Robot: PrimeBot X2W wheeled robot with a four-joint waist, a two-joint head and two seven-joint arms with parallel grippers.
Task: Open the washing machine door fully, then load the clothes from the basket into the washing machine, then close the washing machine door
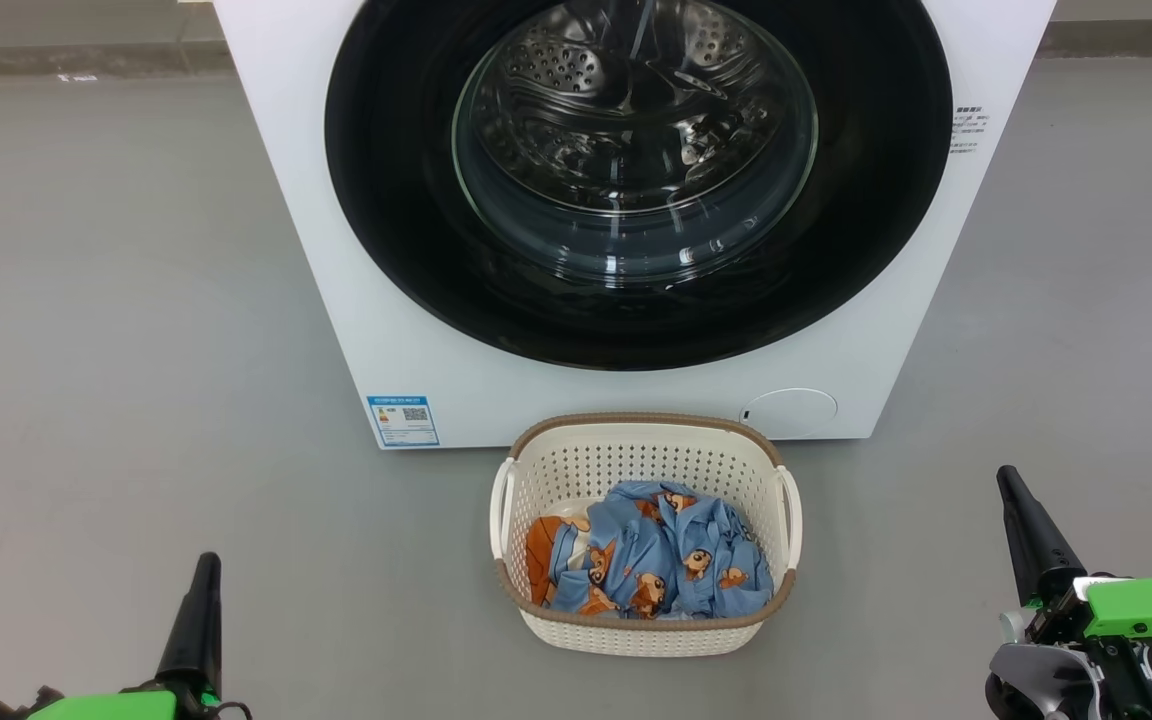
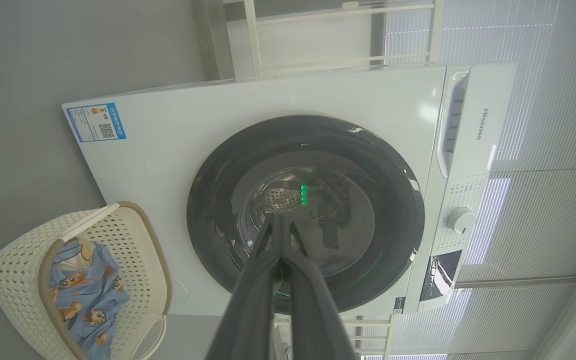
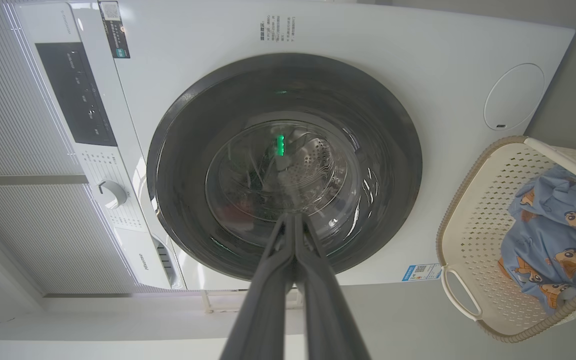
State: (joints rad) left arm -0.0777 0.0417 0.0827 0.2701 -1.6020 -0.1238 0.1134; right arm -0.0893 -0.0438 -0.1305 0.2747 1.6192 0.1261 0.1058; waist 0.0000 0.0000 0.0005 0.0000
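Before the washing machine (image 1: pixel 386 370), the basket (image 1: pixel 646 420) sat on the floor (image 1: pixel 136 300), clothes (image 1: pixel 656 560) heaped inside; the door (image 1: pixel 636 170) was closed; the left tool (image 1: pixel 206 570) and right tool (image 1: pixel 1014 495) hung either side, both pinched together, holding nothing; so closed, a tool might slip off the glossy door, or an arm could knock the basket.

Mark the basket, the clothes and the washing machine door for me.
basket (image 1: pixel 636 465): head view, perforated back wall.
clothes (image 1: pixel 666 560): head view, blue fabric centre.
washing machine door (image 1: pixel 386 180): head view, black ring left of glass.
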